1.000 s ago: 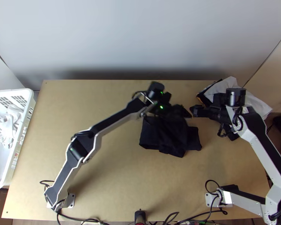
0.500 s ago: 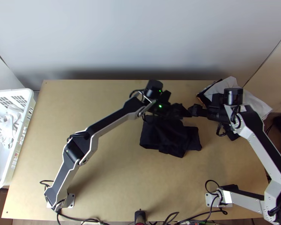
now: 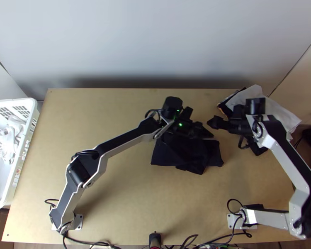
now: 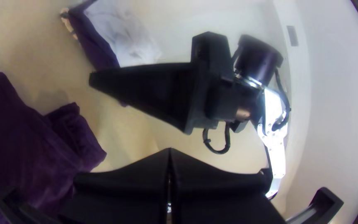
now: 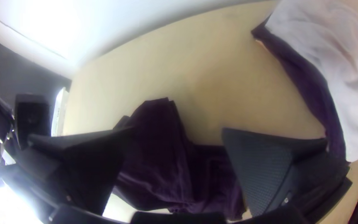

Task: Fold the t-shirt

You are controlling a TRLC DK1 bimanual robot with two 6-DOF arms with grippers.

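Pale wall (image 3: pixel 155 45), smooth, behind a light wooden table (image 3: pixel 118 199) whose far edge runs straight along its foot.

Top view: one T-shirt (image 3: pixel 186 154), dark, folded into a compact, uneven bundle right of the table's middle; lower border stepped, one narrower flap toward the right. Broad wood between its near side and the table's near edge, and a wide stretch to its left. White plastic basket (image 3: pixel 26 102) at the left edge, white cloth (image 3: pixel 8 141) bunched inside. Pile of white and dark cloth (image 3: pixel 282 110) at the far right corner, beneath the right arm's wrist. Dark cables (image 3: pixel 89 244) along the near edge. Left gripper (image 3: pixel 212 135), reaching across the middle, tips at the T-shirt's far border; contact cannot be told. Right gripper (image 3: pixel 209 121) just beyond it, pointing left, a narrow gap between the two.

Left wrist view: left gripper clenched, fingertips meeting, nothing between them. T-shirt to one side, blunt corners and creased layers, a strip of wood separating it from the pile.

Right wrist view: right gripper released, fingers (image 5: pixel 257 166) spread wide and holding nothing, the T-shirt seen between and beyond them. Soft folds, a raised corner outline, and wood between this cloth and the pile's dark border.
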